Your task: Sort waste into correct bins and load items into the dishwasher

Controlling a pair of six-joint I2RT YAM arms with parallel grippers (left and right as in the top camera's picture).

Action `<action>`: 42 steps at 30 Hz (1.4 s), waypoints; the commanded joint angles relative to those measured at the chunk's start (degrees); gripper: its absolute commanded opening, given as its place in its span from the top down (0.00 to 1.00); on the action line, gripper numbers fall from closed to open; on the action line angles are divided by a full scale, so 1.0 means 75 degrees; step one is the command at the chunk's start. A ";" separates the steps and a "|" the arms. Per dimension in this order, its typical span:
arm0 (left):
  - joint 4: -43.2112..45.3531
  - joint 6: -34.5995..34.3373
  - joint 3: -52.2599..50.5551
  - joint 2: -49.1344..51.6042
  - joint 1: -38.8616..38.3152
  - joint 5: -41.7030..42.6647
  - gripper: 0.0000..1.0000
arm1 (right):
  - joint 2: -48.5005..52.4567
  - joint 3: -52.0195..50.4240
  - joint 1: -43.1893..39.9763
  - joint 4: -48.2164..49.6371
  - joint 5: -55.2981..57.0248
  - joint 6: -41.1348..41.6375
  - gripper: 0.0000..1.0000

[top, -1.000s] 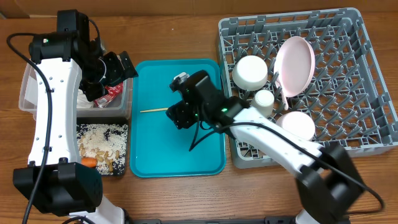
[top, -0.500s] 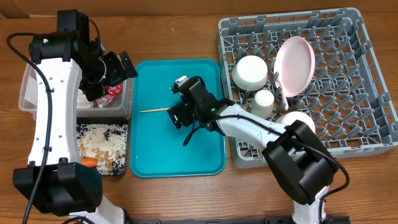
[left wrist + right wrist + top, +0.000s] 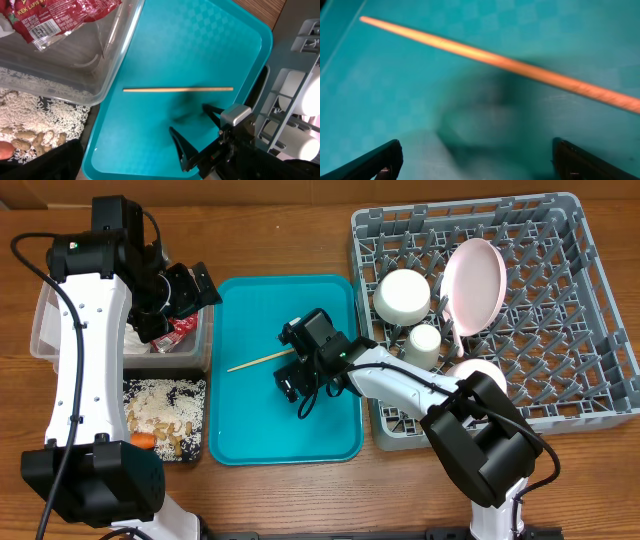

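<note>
A thin wooden stick [image 3: 262,360] lies slightly tilted on the teal serving tray [image 3: 250,430]. It also shows in the left wrist view [image 3: 177,90] and the right wrist view [image 3: 500,60]. My right gripper [image 3: 288,377] is open and empty, low over the tray just on the near side of the stick, its fingers [image 3: 375,162] spread wide. My left gripper [image 3: 187,288] hovers open over the clear tub [image 3: 45,330], which holds the red snack wrapper [image 3: 55,20]. The black tray [image 3: 198,450] holds rice scraps [image 3: 160,410] and a carrot [image 3: 143,442].
The grey dish rack [image 3: 600,380] at the right holds a pink plate [image 3: 472,285], a white bowl [image 3: 402,295], a small white cup [image 3: 425,340] and a pinkish bowl [image 3: 475,380]. The right arm reaches from the front right across the teal tray.
My right gripper has moved a little toward the front of the teal tray and lower. The stick has turned slightly, and more of its length shows. The left arm has not moved.
</note>
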 commanded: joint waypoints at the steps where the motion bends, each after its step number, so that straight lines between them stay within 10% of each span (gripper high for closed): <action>1: 0.0009 -0.0029 0.0154 0.0029 -0.0038 0.0085 0.00 | -0.0087 0.0067 0.0009 -0.0286 -0.0874 0.0055 0.00; 32: 0.0009 -0.0029 0.0154 0.0029 -0.0038 0.0085 0.00 | 0.0935 0.0353 0.0003 0.1550 0.1011 0.0035 0.00; 42: 0.0009 -0.0029 0.0154 0.0029 -0.0038 0.0085 0.00 | 0.0717 0.0353 -0.0006 0.0493 -0.2183 0.0029 0.00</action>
